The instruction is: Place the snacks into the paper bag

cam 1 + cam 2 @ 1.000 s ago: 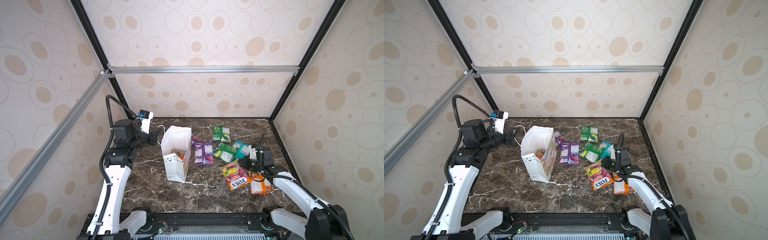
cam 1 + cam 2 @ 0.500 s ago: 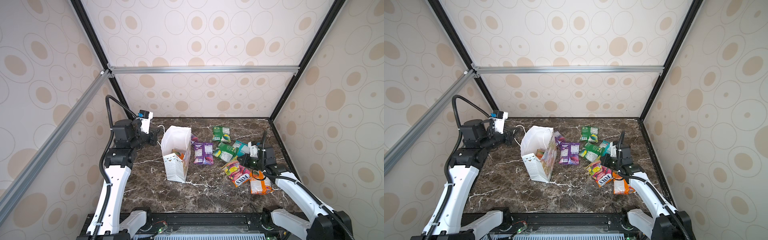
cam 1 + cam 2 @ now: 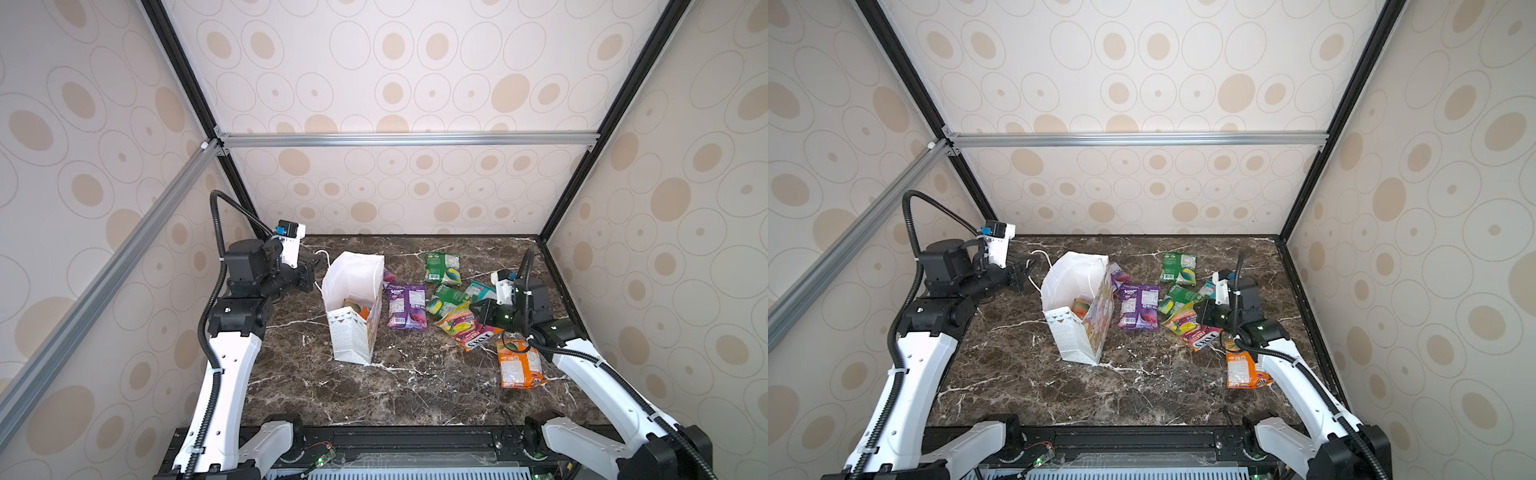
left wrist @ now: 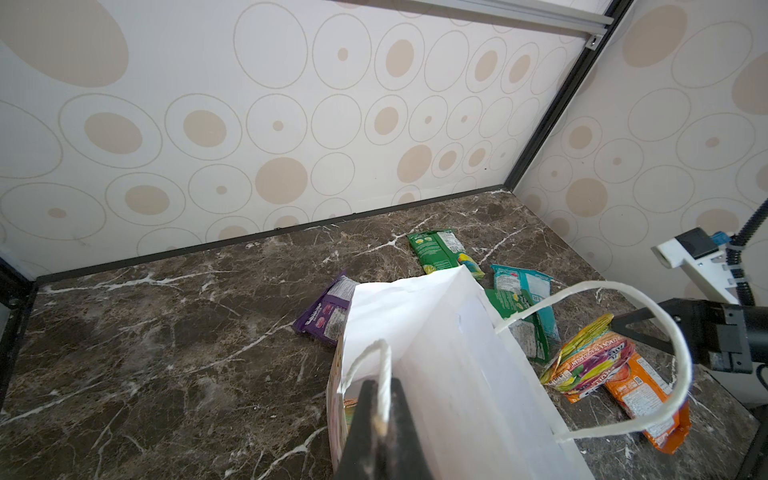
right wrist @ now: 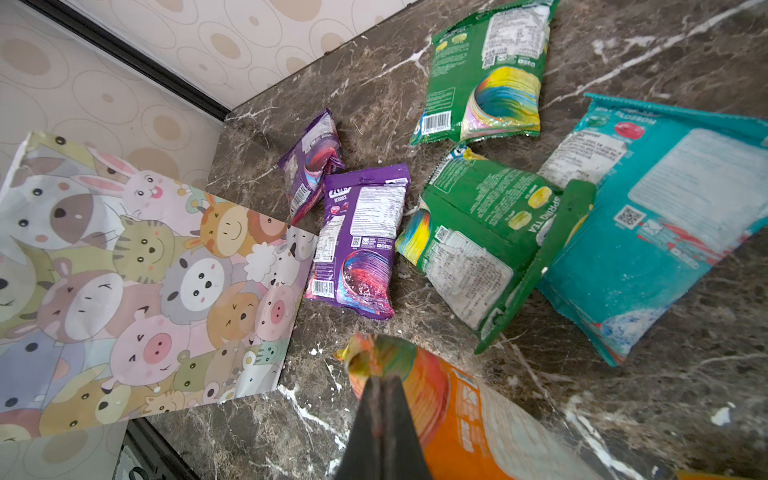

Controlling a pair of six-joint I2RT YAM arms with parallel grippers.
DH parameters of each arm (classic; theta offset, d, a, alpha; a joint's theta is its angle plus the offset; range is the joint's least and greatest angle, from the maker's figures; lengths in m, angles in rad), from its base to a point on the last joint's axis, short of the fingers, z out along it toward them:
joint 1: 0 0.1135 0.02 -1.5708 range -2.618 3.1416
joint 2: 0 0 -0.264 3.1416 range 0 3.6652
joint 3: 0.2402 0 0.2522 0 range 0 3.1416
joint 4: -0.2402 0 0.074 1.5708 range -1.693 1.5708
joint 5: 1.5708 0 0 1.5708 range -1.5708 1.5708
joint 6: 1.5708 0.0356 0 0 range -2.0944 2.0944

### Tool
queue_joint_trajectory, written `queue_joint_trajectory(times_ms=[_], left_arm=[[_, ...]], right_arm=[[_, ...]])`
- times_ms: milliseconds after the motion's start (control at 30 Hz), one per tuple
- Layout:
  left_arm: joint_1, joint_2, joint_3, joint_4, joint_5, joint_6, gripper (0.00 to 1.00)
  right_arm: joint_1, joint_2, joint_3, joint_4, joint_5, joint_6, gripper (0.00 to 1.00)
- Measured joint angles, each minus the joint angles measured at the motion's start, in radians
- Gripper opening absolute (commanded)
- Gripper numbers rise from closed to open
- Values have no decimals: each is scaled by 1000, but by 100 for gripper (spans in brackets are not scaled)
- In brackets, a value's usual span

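Orange packet (image 5: 436, 395) sits clamped in the right end effector (image 5: 380, 386); left end effector (image 4: 380, 415) pinches the bag (image 3: 353, 340) handle (image 4: 384, 361) (one snack (image 3: 355, 309) inside, six on the worktop (image 3: 415, 386)).

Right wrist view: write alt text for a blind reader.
The right gripper is shut on an orange packet by its crumpled end. Beyond, on the marble table: the animal-print paper bag, two purple packets, two green packets and a teal packet.
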Motion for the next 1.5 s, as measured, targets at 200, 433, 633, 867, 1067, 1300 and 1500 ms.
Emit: queue_joint_trajectory(times_ms=[200,433,633,867,1067,1300,1500], left_arm=[[0,0,-2,0,0,0,0],[0,0,-3,1,0,0,0],[0,0,-3,3,0,0,0],[0,0,-4,3,0,0,0],[0,0,-5,4,1,0,0],[0,0,-5,4,1,0,0],[0,0,-6,4,1,0,0]], right_arm=[[10,25,69,-14,4,-20,0],[55,47,105,-26,20,-37,0],[82,69,150,-47,27,-56,0],[119,86,237,-80,42,-86,0],[156,112,327,-100,59,-113,0],[199,168,463,-119,68,-142,0],[238,225,581,-136,80,-169,0]])
